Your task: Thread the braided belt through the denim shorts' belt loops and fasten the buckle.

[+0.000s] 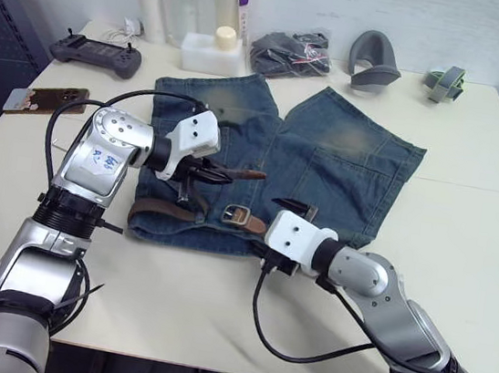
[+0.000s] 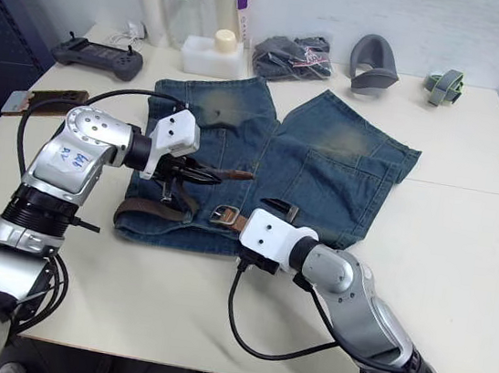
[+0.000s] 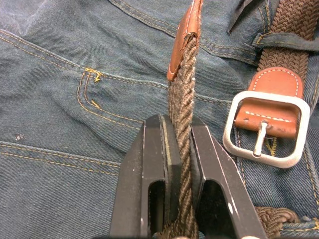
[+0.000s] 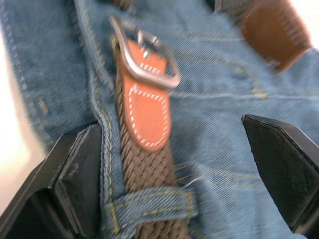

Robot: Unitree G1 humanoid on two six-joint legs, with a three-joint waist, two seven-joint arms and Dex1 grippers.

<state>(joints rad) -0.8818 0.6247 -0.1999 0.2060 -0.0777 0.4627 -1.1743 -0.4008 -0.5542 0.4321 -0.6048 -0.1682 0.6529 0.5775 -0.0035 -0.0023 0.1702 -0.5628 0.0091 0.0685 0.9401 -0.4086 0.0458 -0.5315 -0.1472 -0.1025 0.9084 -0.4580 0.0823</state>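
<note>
My left gripper (image 3: 180, 149) pinches the dark-brown woven braided belt (image 3: 183, 107) just below its tan leather tip, black fingers (image 3: 149, 169) pressed flat against the ribbed weave and holding that end above the mid-blue denim shorts (image 1: 327, 160) spread on the cream table (image 1: 464, 233). The belt's other stretch lies along the stitched waistband, under a narrow denim belt loop (image 4: 149, 206). Its silver rectangular metal buckle (image 1: 236, 213), prong across the frame, rests on the waistband between my arms. My right gripper (image 4: 169, 164) is spread wide over the buckle, touching nothing; its fingertips are in view.
</note>
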